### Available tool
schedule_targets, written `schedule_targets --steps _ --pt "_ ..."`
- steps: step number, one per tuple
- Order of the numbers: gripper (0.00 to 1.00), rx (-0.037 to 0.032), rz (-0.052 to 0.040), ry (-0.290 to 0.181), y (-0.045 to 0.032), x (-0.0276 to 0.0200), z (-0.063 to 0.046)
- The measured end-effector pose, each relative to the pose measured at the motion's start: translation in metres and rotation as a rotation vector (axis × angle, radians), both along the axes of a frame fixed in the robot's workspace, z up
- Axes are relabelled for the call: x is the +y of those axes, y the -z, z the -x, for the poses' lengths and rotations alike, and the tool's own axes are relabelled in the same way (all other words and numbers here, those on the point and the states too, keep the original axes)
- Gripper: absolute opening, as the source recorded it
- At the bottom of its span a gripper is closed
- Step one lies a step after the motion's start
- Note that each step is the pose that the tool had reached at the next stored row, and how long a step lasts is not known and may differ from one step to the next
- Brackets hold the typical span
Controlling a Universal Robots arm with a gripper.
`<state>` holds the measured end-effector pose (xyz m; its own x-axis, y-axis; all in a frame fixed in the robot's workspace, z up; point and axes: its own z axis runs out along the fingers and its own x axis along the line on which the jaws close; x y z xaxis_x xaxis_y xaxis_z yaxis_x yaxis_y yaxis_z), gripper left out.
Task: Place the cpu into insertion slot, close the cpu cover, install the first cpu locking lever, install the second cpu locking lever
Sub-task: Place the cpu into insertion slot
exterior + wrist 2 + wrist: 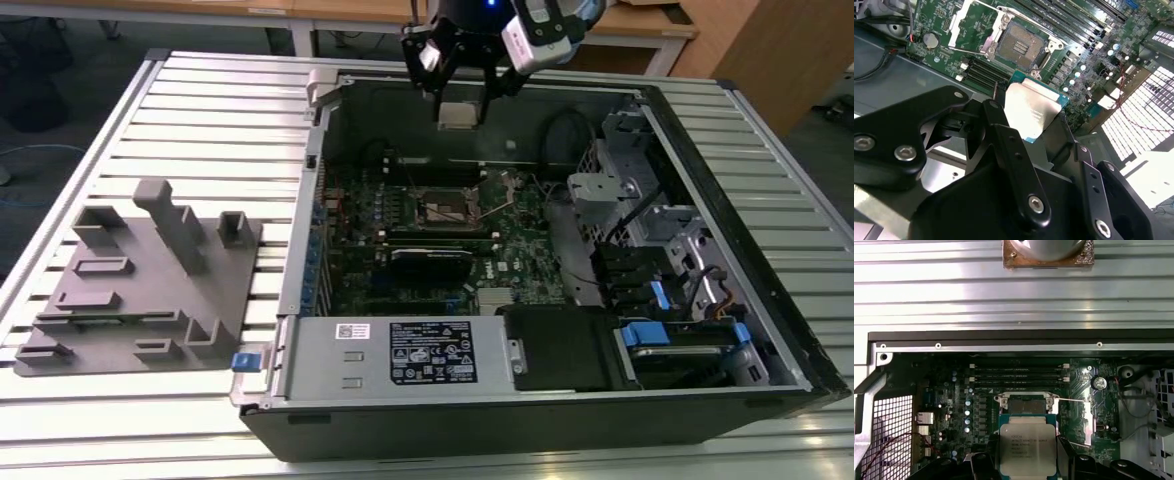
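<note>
Exterior view: gripper [459, 108] over far edge of open computer case [534, 435], fingers clamped on cpu [458, 116]. Insertion slot [447, 208] on green board [514, 215] below, well apart from cpu, dark centre exposed.

Second wrist view: black fingers [1004, 137] grip cpu [1031, 112] by opposite edges; insertion slot [1019, 47] beyond, uncovered.

First wrist view: cpu [1028, 450] held flat, metal top toward camera; insertion slot [1026, 404] just behind it.

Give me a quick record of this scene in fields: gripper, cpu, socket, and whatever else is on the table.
gripper: shut on the cpu, above the open computer case
cpu: held in the air, not yet seated, metal top visible
insertion slot: uncovered, no chip in it
table: grey fixture tray beside the case, on the exterior view's left
</note>
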<state>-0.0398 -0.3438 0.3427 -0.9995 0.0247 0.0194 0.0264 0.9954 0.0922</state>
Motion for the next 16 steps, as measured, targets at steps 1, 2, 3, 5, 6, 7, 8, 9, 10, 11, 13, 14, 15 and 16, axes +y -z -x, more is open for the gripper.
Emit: schedule_targets --steps 1,2,3,5,6,7,8,9,10,11,13,14,15,16 --pt "0.54 0.0 -0.0001 0.0 0.0012 0.0 0.0" --pt "0.54 0.0 -0.0001 0.0 0.002 0.0 0.0" --pt "0.54 0.0 0.0001 0.0 0.0021 0.0 0.0" --pt "0.54 0.0002 0.0003 0.0 0.0021 0.0 0.0" --pt "0.54 0.0 0.0 0.0 0.0023 0.0 0.0" --pt "0.54 -0.0002 -0.0005 0.0 0.0035 0.0 0.0" --pt "0.54 -0.0002 -0.0004 0.0 0.0051 0.0 0.0" --pt "0.54 0.0 -0.0001 0.0 0.0069 0.0 0.0" --pt "0.54 -0.0001 -0.0001 0.0 0.0087 0.0 0.0" --pt "0.54 -0.0001 -0.0001 0.0 0.0105 0.0 0.0" --pt "0.54 0.0 0.0 0.0 0.014 0.0 0.0" --pt "0.54 0.0 0.0001 0.0 0.0158 0.0 0.0" --pt "0.54 0.0 -0.0001 0.0 0.0172 0.0 0.0" --pt "0.54 0.0 0.0 0.0 0.0177 0.0001 0.0"
